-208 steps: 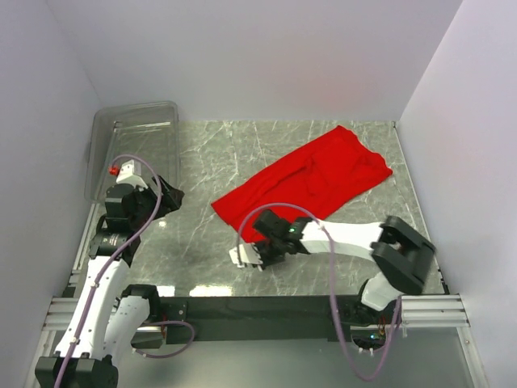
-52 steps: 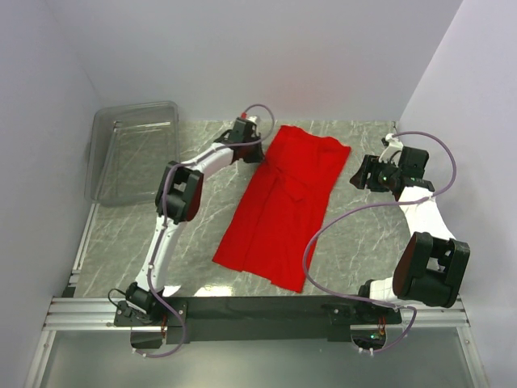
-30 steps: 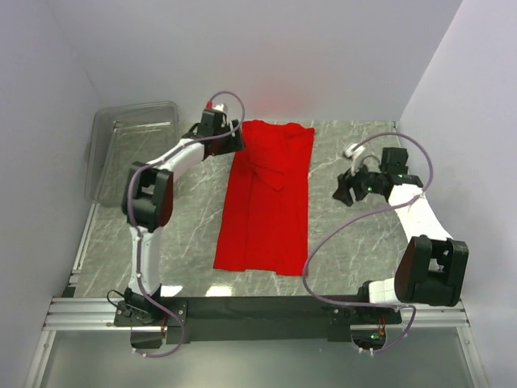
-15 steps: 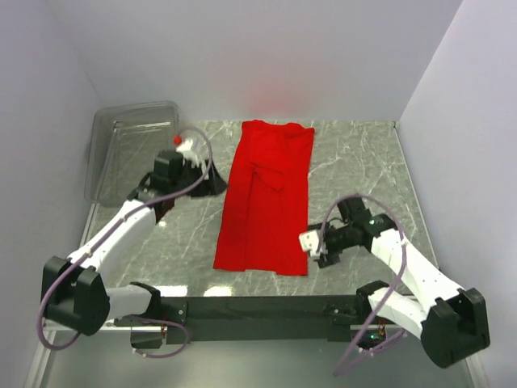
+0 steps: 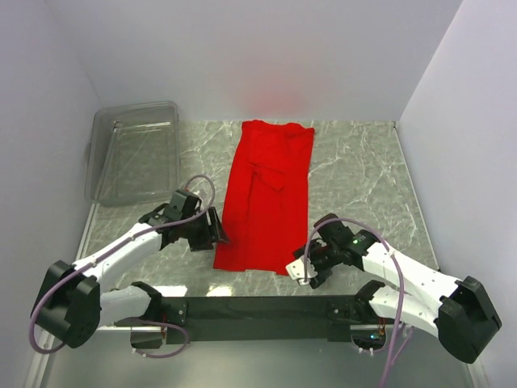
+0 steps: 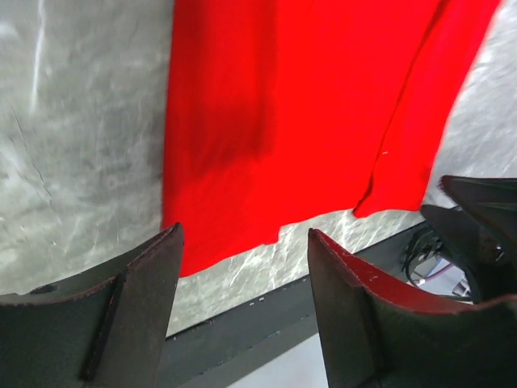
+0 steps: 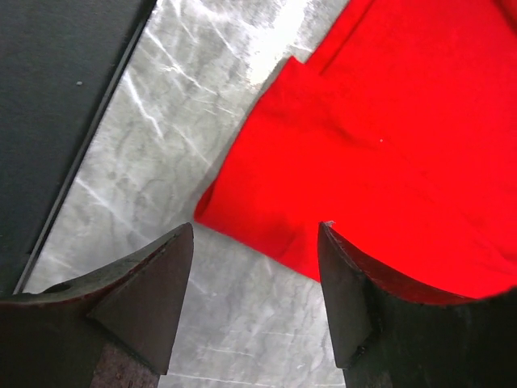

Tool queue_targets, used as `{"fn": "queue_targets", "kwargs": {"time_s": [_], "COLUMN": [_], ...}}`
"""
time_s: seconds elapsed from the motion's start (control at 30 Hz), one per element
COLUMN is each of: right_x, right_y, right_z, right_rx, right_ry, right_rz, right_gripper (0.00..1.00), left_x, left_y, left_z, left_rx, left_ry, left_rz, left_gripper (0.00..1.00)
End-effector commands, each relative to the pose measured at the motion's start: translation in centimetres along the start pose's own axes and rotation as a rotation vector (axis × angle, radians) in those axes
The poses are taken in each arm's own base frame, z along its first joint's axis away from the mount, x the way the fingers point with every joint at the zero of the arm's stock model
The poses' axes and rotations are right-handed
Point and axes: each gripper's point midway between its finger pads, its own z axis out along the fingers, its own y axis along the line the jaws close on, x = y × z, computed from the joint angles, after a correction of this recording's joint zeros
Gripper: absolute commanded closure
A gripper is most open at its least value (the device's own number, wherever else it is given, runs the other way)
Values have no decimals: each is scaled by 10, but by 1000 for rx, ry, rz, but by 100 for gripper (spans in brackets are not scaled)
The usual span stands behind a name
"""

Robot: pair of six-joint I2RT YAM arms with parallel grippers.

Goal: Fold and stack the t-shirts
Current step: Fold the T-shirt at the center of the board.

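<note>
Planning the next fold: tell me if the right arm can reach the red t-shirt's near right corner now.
Probably yes: the right gripper hangs open just above that corner of the red t-shirt, nothing between.

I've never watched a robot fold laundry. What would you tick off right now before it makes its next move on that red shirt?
1. The t-shirt lies flat in a long strip on the table: ok.
2. The left jaws are open and empty: ok.
3. The right jaws are open and empty: ok.
4. Each pair of jaws is lined up with a near hem corner: ok, since both wrist views show a corner between them.
5. The near hem layers are level: not ok, one layer steps past the other.
6. The jaws are low enough to catch the cloth: cannot tell.
</note>
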Motion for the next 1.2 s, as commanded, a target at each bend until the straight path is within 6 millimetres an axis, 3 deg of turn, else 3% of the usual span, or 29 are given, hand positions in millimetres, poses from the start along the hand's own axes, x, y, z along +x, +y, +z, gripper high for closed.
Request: {"fn": "queue_targets", "kwargs": {"time_s": [0.0, 0.37, 0.63, 0.93, 1.1, 1.17], "right_x": [1, -19, -29, -33, -33, -31], "right_y": [-8, -6, -1, -3, -6, -8], "right_z": [4, 9, 10, 14, 21, 24], "right_rx": [30, 21, 11, 16, 26, 38], "right_ry": [14, -45, -79, -83, -72, -57], "right_rz": [-22, -15, 1, 5, 8, 18], "right_gripper": [31, 33, 33, 32, 32, 32], "left_x": [19, 62, 59, 47, 47, 47], "left_y": [9, 39, 40, 47, 51, 51], "left_z": [7, 11, 31, 35, 36, 35], "left_rx": [-53, -185, -202, -232, -249, -250], "left_ry": [74, 176, 154, 84, 81, 75], "left_rz": [-59, -117, -113, -101, -89, -93], "left_gripper": [32, 32, 44, 55, 79, 99]}}
